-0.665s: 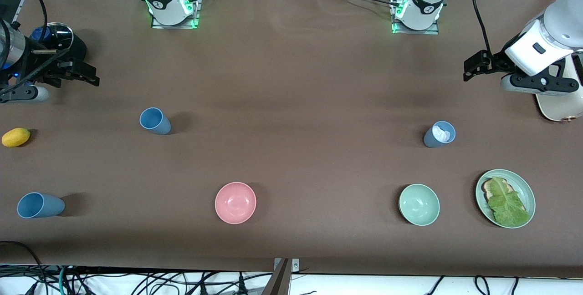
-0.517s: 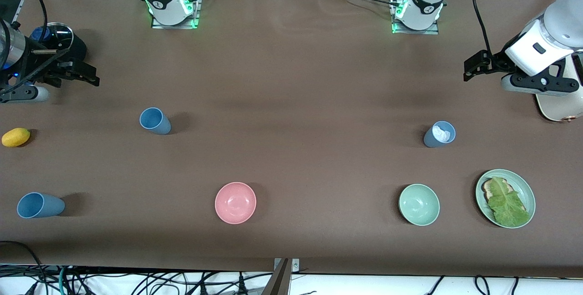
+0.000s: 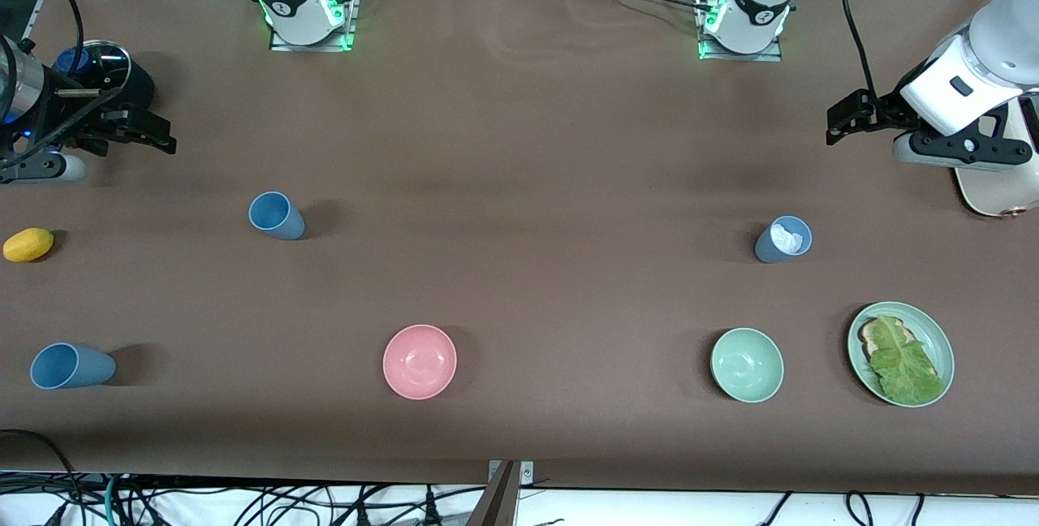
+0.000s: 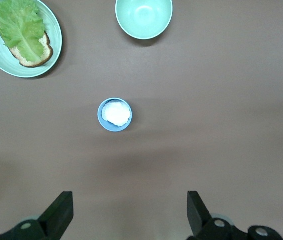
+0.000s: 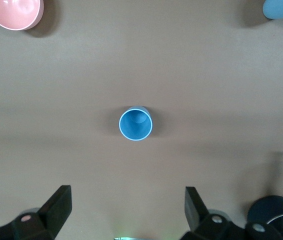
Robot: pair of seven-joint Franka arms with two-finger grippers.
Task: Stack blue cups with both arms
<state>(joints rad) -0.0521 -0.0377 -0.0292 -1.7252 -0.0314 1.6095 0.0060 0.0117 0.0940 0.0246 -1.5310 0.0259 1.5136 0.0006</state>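
Three blue cups upright on the brown tabletop (image 3: pixel 519 144), none stacked. Mid-blue cup (image 3: pixel 275 215) stands toward the right arm's end, handleless, tapering to the base, empty; the right wrist view shows its bright blue inside (image 5: pixel 135 123). Second mid-blue cup (image 3: pixel 69 366) sits nearer the front camera, close to the right arm's end edge, also empty. Slate-blue cup (image 3: pixel 782 239) stands toward the left arm's end, duller, with something white crumpled inside (image 4: pixel 115 113).

Right gripper (image 3: pixel 150 135) hangs over the tabletop at the right arm's end, fingers spread wide, holding nothing; the right wrist view shows both fingers (image 5: pixel 56 207) well apart with the mid-blue cup between their lines but well clear. Left gripper (image 3: pixel 848 116) hangs over the left arm's end, also wide open and empty, fingers (image 4: pixel 61 212) well apart from the slate-blue cup.

Pink bowl (image 3: pixel 420 361), mint-green bowl (image 3: pixel 747 364) and green plate (image 3: pixel 941 343) with lettuce on bread (image 3: pixel 899 360) lie nearer the front camera. Yellow lemon (image 3: pixel 28 244) near the right arm's end.
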